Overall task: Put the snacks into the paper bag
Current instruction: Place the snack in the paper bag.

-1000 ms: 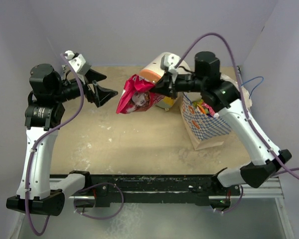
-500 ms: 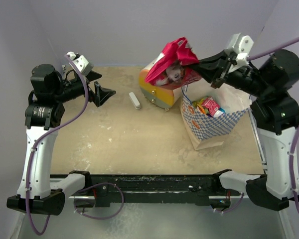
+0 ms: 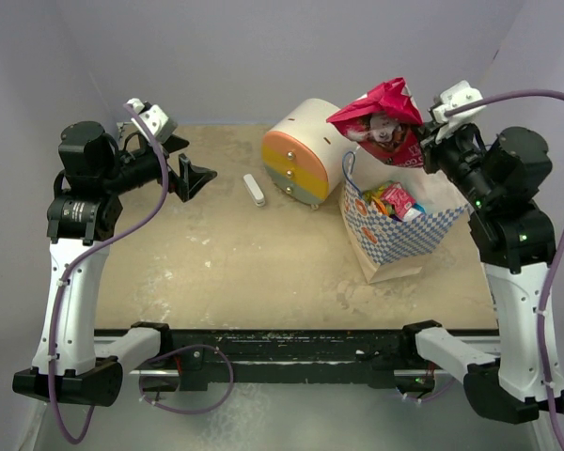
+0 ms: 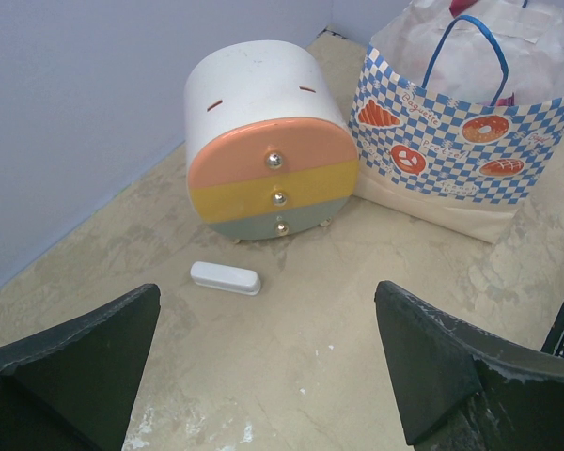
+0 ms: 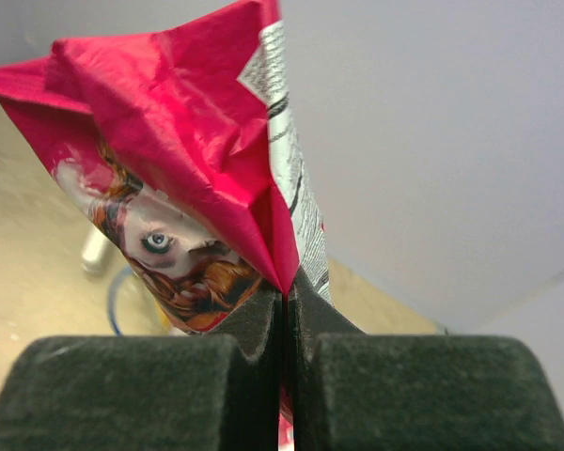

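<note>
At the far left the left arm rises from its base, bends at a high elbow and points its wrist rightward over the sandy beige table (image 3: pixel 263 263). The left gripper (image 3: pixel 190 162) is spread wide and holds nothing. Right of it a small white stick-shaped object (image 3: pixel 254 189) lies flat on the table, near a cream round drawer unit (image 3: pixel 301 150) with orange, yellow and grey-green drawer fronts. Further right a crinkled red foil snack packet (image 3: pixel 381 122) hangs in the air. It is creased into a peak and printed with a cartoon face with orange-brown hair, and one panel is silver-white with black lettering. In the top view it sits over the far side of the bag's mouth. Below it, the tan kraft paper bag (image 3: pixel 395 240) stands upright just beside the drawer unit. It has a blue-white checkered band, orange pastry prints and thin blue cord handles, and its mouth is open. Several bright packets (image 3: pixel 395 200) in pink, green and orange already lie inside. At the right the right arm stands tall from its base with the wrist bent leftward. The right gripper (image 3: pixel 423 141) has its dark pads pressed together on the red packet's lower edge.
</note>
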Robot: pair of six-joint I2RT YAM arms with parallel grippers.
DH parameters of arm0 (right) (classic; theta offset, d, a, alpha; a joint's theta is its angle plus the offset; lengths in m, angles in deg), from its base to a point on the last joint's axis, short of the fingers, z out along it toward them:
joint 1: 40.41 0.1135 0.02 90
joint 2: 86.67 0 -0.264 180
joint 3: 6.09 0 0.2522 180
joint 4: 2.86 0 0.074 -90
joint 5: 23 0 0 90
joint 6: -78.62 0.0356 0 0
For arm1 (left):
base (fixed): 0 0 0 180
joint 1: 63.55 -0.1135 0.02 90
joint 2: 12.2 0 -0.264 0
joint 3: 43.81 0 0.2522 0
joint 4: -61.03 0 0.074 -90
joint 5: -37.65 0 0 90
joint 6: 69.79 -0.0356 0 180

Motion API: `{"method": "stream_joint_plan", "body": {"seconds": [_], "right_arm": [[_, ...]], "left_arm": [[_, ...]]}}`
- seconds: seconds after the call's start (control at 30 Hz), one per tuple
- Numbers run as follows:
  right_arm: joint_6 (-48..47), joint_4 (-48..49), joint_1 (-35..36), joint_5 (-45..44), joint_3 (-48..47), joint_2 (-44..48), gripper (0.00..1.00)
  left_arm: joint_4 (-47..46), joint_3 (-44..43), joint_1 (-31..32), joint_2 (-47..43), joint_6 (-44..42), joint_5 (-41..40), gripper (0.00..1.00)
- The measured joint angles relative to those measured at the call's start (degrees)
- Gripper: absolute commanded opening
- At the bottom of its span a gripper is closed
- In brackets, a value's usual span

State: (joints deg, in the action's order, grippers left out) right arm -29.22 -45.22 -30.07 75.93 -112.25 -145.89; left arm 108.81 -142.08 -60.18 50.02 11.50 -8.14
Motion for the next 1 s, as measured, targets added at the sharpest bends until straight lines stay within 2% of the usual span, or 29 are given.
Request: {"method": "stream_joint_plan", "body": {"seconds": [0.2,0.4,0.63,1.0], "right_arm": [[-1.7,0.6,-1.3,-8.4,10.6,1.9,0.0],[-1.1,0.6,-5.6,-9.6,17.2,3.9,0.0],[-0.8,-2.4,-7.2,-10.4,18.9,4.6,0.0],[-3.4,-0.9,-7.2,-22.2,19.1,1.2,0.0]], "left_arm": [[0.0,0.0,0.0,-0.3,0.0,-0.1,1.0],[0.0,0.0,0.0,-0.7,-0.1,-0.1,0.99],[0.0,0.0,-0.1,-0.7,0.0,0.0,0.99],[0.0,0.5,-0.4,-1.1,-0.1,0.1,0.99]]}}
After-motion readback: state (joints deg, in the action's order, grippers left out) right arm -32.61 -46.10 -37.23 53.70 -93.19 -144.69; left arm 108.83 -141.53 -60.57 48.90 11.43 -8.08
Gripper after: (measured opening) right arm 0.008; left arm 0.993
